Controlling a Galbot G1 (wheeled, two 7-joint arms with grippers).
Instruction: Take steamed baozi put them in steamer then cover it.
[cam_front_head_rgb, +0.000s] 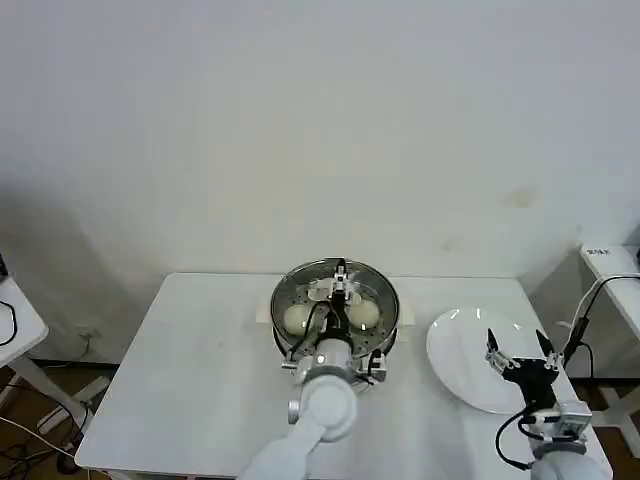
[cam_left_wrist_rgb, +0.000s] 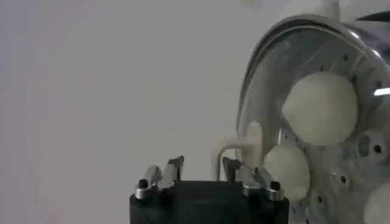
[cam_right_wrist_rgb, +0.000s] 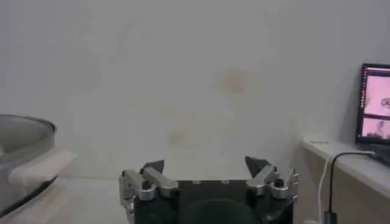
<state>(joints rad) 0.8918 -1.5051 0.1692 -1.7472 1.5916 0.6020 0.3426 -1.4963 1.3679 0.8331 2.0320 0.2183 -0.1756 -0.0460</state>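
Head view: left tool (cam_front_head_rgb: 342, 283) partly masking baozi (cam_front_head_rgb: 297, 318) in steamer (cam_front_head_rgb: 385, 300).

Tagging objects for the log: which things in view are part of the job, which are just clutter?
Job:
- steamed baozi, inside the steamer
- steamer
- cover, glass, on the steamer
- left gripper, over the cover
- right gripper, over the plate

Lying about:
- white plate
- monitor
- side table

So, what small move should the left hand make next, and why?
Probably lift the left hand straight up, away from the cover. The cover seems to sit on the steamer already, with baozi showing through its glass, so likely only the retreat remains.
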